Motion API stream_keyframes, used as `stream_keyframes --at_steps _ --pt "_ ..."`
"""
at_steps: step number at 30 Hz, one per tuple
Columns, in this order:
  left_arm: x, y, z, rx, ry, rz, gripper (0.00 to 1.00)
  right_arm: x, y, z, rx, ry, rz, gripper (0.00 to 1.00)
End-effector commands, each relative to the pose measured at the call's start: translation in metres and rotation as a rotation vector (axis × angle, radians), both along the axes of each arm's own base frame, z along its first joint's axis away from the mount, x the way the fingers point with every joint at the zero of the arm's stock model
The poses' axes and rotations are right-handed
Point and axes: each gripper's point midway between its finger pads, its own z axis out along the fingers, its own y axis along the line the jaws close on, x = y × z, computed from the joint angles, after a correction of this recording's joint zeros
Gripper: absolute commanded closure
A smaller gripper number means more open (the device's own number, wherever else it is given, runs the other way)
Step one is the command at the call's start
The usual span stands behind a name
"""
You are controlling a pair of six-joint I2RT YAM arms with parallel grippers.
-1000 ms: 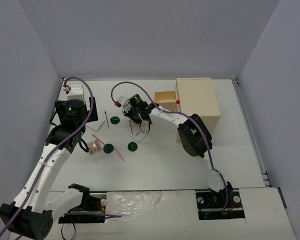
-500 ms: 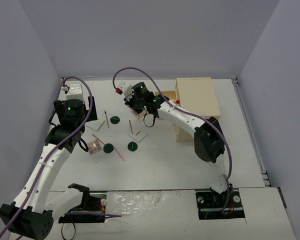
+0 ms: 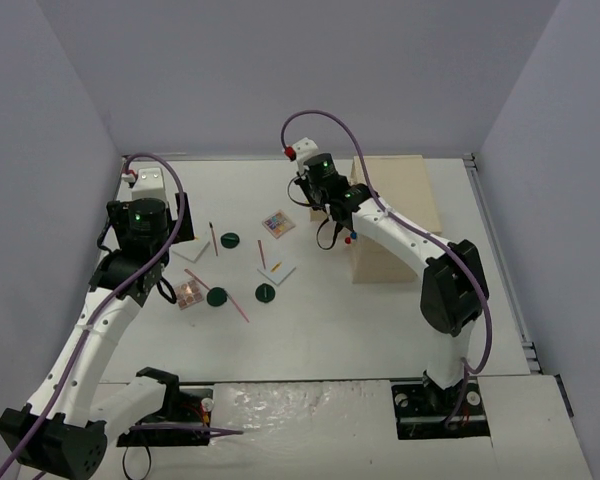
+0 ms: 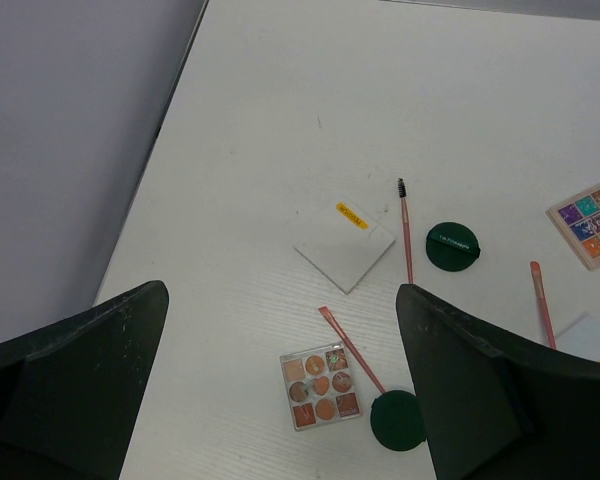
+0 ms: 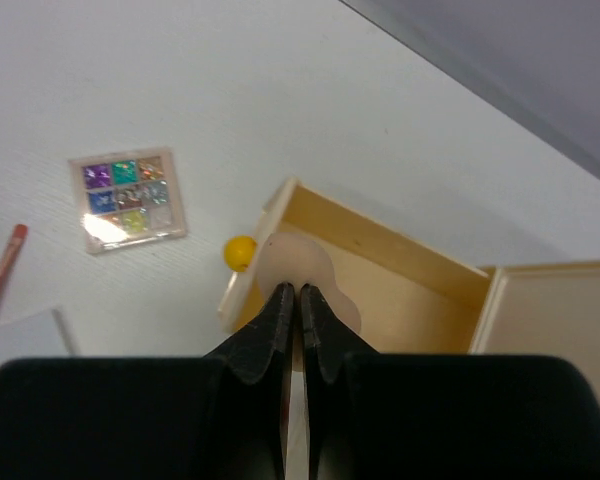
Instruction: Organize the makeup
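Observation:
My right gripper [image 5: 300,292] is shut on the beige sponge [image 5: 305,262] and holds it over the open drawer [image 5: 400,285] with the yellow knob [image 5: 240,252]. In the top view it [image 3: 330,203] is at the wooden box's left side. A colourful palette [image 3: 276,223] lies left of it. My left gripper [image 4: 280,400] is open and empty above an orange palette [image 4: 321,386]. Around it lie green discs [image 4: 398,420] [image 4: 452,246], a white card [image 4: 344,243] and pink pencils [image 4: 350,349] [image 4: 405,235].
The beige drawer box [image 3: 400,200] stands at the back right, with red and blue knobs [image 3: 351,238] on its front. Another white card [image 3: 277,270], a green disc [image 3: 265,292] and pencils [image 3: 238,307] lie mid-table. Walls close in the table's left side and back.
My right gripper has lifted from the middle of the table and moved back and right to the drawer box with the sponge in it. The left arm has not moved.

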Motion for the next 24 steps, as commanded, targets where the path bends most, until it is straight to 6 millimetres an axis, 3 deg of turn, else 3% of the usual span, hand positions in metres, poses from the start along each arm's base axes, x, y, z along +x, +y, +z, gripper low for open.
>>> stream_keyframes --at_steps 1,8,10,13,14,15,19,21,24 --pt "0.006 0.001 0.027 -0.032 -0.095 0.012 0.03 0.016 -0.035 0.030 0.123 -0.090 -0.162 1.00" --pt "0.005 0.002 0.026 -0.029 -0.095 0.015 0.03 0.027 -0.057 0.019 0.118 -0.089 -0.242 1.00" --pt "0.006 0.001 0.026 -0.030 -0.094 0.016 0.03 0.027 -0.062 0.018 0.117 -0.092 -0.264 0.95" --pt "0.006 0.001 0.026 -0.030 -0.093 0.013 0.03 0.023 -0.062 0.022 0.125 -0.093 -0.255 0.72" --pt "0.006 0.001 0.026 -0.030 -0.093 0.013 0.03 0.023 -0.060 0.023 0.128 -0.092 -0.247 0.69" --pt "0.006 0.001 0.026 -0.031 -0.092 0.013 0.03 0.021 -0.059 0.027 0.133 -0.098 -0.236 0.63" --pt "0.006 0.001 0.025 -0.034 -0.092 0.014 0.03 0.017 -0.053 0.049 0.157 -0.127 -0.195 0.57" --pt "0.006 0.002 0.025 -0.033 -0.091 0.015 0.03 0.008 -0.039 0.074 0.198 -0.156 -0.121 0.56" --pt "0.006 0.003 0.026 -0.034 -0.093 0.017 0.03 -0.011 -0.010 0.098 0.229 -0.176 0.022 0.52"
